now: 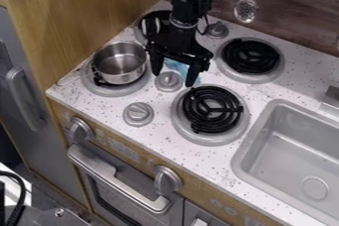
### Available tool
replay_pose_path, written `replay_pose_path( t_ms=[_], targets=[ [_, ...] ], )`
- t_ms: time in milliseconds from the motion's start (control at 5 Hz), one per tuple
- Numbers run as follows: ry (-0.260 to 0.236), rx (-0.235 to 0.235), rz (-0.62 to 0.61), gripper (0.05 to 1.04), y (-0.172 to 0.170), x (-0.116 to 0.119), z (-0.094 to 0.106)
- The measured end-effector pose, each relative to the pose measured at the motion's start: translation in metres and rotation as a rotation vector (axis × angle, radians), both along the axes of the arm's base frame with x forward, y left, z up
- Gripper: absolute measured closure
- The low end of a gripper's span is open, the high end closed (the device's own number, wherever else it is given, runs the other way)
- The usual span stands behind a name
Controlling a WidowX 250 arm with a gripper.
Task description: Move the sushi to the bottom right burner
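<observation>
Gripper (173,78): fingers spread wide, between pot (119,65) and front right burner (233,127)
Sushi: can't tell for sure; maybe the black-and-white thing (151,25), back left, partly behind the arm (182,19)
Room: counter (250,91) shows between front right burner and sink (285,158)
Pot: one, near the left edge
Burners: four
Top knobs (138,114): three in plain view

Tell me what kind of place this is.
Most likely a toy kitchen set up for robot work: a stovetop with coiled burners, a sink set into the same counter, and a black robot gripper hanging over it.
</observation>
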State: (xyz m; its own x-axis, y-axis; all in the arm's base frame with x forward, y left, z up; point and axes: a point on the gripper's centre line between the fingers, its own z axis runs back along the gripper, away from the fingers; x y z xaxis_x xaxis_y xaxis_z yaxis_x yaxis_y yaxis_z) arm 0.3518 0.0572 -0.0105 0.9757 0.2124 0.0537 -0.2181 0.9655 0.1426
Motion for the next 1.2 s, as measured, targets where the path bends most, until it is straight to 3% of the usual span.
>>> replay_pose_path(
  t_ms=[200,400,600,800,1000,1200],
  targets=[
    [0.048,-0.006,0.001,0.086,0.000,-0.008,-0.015],
    [0.008,-0.001,-0.021,0.086,0.020,0.010,-0.019],
    [-0.085,0.020,0.005,0.086,0.064,0.031,-0.020],
    [-0.153,0.090,-0.045,0.086,0.094,0.062,-0.011],
    [-0.233,0.114,-0.091,0.086,0.115,0.090,0.003],
    [-0.281,0.126,-0.071,0.086,0.131,0.099,0.013]
  ],
)
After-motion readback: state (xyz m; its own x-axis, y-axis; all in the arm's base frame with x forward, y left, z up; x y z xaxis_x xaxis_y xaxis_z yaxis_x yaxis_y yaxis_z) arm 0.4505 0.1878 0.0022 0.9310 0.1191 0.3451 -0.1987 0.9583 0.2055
